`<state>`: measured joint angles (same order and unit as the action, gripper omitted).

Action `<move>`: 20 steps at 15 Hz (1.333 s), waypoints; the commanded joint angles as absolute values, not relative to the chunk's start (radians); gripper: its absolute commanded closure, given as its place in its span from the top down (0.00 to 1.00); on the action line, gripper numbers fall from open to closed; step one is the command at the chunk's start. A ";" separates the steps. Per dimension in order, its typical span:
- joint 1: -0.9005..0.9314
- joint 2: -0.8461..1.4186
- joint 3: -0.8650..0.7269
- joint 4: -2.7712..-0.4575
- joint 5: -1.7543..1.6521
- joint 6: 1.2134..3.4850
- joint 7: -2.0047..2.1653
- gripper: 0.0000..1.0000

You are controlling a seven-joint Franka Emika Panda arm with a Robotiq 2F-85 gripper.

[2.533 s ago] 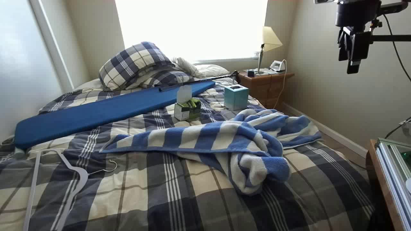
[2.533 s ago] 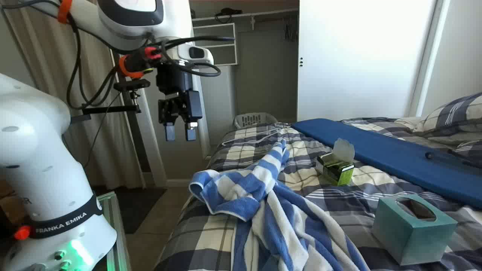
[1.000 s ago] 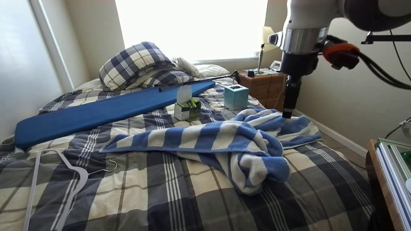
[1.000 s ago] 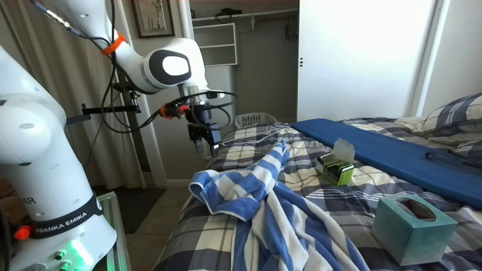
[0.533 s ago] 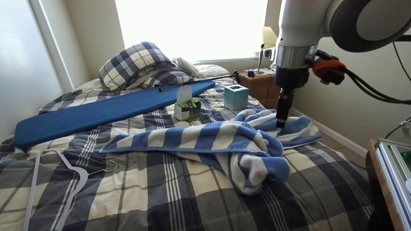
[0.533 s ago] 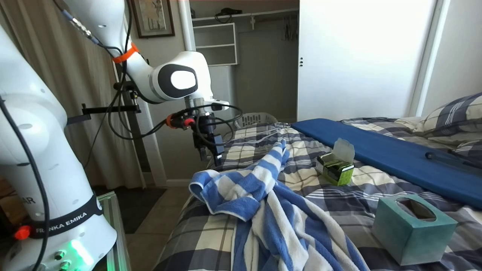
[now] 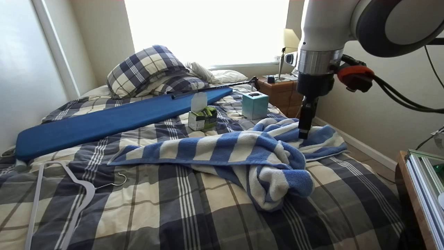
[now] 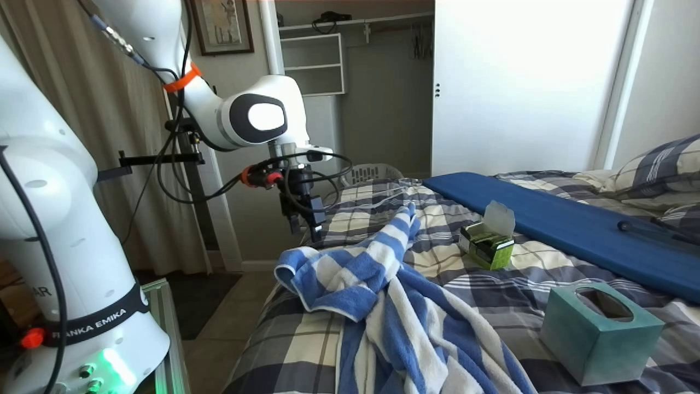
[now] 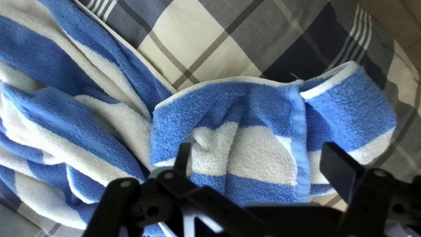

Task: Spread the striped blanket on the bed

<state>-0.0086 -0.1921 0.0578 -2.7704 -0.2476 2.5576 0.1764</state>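
The striped blanket (image 7: 211, 147) lies bunched, with twisted folds, on the plaid bed (image 7: 149, 215). It also shows in an exterior view (image 8: 377, 257), with a turned-over corner near the bed's edge. My gripper (image 7: 303, 133) hangs pointing down, level with the blanket's rumpled end. In an exterior view the gripper (image 8: 305, 230) appears a little above and beside that corner. In the wrist view the gripper (image 9: 258, 154) is open, its fingers wide apart with nothing held. The blanket (image 9: 263, 154) and its blue hem lie below, between the fingers; I cannot tell whether they touch.
A long blue pad (image 7: 104, 121), a green open box (image 7: 203, 119), a teal tissue box (image 7: 255, 106) and a dark rod (image 7: 215, 88) lie on the bed. A hanger (image 7: 79, 194) lies at the near left. A nightstand (image 7: 288, 93) with a lamp stands behind.
From 2.5 seconds ago, my gripper came down and over toward the blanket, turning as it came. It has stayed almost still over the last half second. The blanket has not moved.
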 commanded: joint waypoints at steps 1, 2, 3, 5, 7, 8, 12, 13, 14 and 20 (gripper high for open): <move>-0.009 -0.150 0.073 -2.770 -0.247 2.587 0.206 1.00; -0.005 -0.142 0.076 -2.770 -0.244 2.594 0.208 1.00; -0.005 -0.132 0.080 -2.770 -0.251 2.599 0.219 1.00; -0.001 -0.108 0.081 -2.770 -0.245 2.623 0.228 1.00; -0.005 -0.073 0.079 -2.770 -0.250 2.666 0.245 1.00; -0.005 -0.054 0.075 -2.770 -0.245 2.693 0.245 1.00; 0.002 0.046 0.064 -2.770 -0.249 2.816 0.262 1.00; 0.006 0.068 0.059 -2.770 -0.254 2.842 0.270 1.00; 0.012 0.090 0.055 -2.770 -0.256 2.865 0.274 1.00; 0.056 0.180 -0.015 -2.744 -0.356 2.921 0.392 1.00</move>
<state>0.0310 0.1374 0.0274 -2.7627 -0.2794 2.8847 0.3037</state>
